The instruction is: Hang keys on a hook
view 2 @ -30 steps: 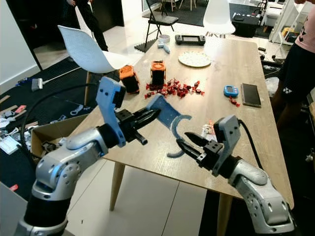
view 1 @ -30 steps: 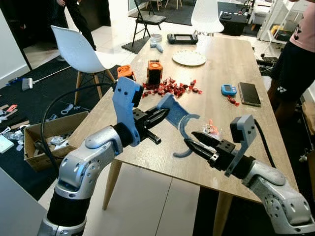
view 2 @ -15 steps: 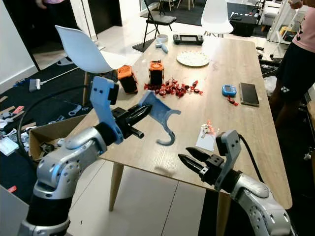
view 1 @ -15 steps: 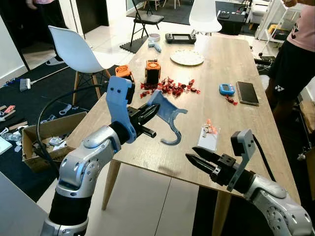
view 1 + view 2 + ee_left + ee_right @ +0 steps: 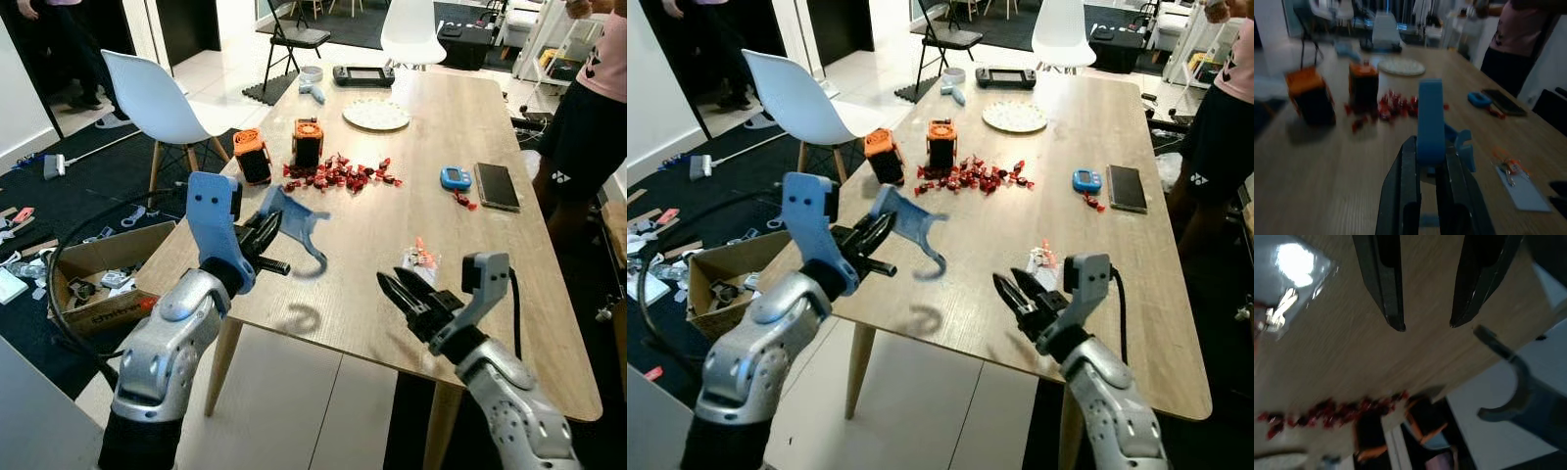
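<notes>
Blue plastic hook [image 5: 294, 227] held aloft, keys on the table.
Left gripper [image 5: 263, 231] pinches the hook over the wooden table [image 5: 372, 284] near its front edge; right gripper [image 5: 404, 291] hovers parted beside the orange-tagged keys [image 5: 421, 257], partly blurred.

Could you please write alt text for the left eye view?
The left gripper holds a blue plastic hook above a long wooden table. The right gripper hovers, fingers open, beside keys on a clear card.
</notes>
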### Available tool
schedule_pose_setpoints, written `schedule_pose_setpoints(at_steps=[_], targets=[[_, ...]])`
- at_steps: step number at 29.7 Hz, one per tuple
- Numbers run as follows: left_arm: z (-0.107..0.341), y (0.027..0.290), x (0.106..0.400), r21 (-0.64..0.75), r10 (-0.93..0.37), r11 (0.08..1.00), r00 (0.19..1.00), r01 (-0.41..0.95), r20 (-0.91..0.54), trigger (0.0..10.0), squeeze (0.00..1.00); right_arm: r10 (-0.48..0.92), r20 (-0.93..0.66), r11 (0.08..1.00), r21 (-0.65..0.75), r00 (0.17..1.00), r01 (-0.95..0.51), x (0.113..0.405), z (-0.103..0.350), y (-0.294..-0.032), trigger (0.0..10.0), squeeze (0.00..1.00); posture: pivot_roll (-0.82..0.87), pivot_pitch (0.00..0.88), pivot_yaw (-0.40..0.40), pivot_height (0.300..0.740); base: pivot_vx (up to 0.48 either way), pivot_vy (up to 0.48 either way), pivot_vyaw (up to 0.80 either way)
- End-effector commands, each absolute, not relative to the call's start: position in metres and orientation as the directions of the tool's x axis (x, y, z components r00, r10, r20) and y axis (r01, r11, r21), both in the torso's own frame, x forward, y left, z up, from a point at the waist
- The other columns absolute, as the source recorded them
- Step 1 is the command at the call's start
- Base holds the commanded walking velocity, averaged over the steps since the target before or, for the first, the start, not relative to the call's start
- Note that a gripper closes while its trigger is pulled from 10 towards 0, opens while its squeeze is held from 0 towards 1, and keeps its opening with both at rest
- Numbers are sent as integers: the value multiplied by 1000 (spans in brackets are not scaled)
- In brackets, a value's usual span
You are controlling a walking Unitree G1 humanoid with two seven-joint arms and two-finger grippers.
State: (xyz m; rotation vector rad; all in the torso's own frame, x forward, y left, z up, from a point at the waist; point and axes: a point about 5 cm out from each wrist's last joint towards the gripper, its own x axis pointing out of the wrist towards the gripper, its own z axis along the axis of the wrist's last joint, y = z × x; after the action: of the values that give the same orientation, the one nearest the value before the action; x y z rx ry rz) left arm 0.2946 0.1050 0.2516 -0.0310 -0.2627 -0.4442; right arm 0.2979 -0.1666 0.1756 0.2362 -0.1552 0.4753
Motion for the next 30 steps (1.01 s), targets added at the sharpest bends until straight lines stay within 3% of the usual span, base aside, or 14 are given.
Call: schedule_pose_setpoints(at_steps=[1,9,13,21,30], targets=[[255,102,287,98,-436,899,849,427,300,10000,0,394,207,883,185,895,-431,299,175,-172,10000,0,106,168,-19,740,0,0,0],[236,95,275,285,-443,887,847,364,293,10000,0,337,223,906,186,914,-380,308,177,-175,10000,0,100,150,-32,740,0,0,0],[224,93,274,283,-431,890,861,357,270,10000,0,313,231,917,179,921,-357,311,177,-169,10000,0,102,146,-33,740,0,0,0],[200,110,271,343,-376,891,906,296,193,10000,0,283,239,958,-31,929,-284,312,172,-161,10000,0,104,138,-30,740,0,0,0],[185,128,261,343,-338,900,928,269,159,10000,0,315,230,949,-82,921,-304,311,165,-149,10000,0,119,144,-31,740,0,0,0]])
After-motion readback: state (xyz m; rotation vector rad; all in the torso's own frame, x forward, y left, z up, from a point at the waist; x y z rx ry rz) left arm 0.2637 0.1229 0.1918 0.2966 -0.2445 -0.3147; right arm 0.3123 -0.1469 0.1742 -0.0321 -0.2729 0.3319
